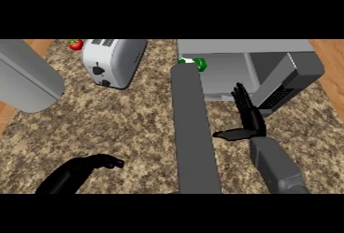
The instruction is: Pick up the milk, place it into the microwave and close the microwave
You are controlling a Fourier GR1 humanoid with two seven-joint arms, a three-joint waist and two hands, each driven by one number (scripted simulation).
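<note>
Fingers [243, 101] straight, right hand [253, 124]; milk [199, 64] inside open microwave [242, 46].

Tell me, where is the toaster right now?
In the head view, the toaster sits on the far left part of the counter, with the tomato just left of it and the microwave off to its right.

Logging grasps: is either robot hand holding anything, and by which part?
Nothing is held: the right robot hand is open, the left robot hand curled on nothing.
</note>
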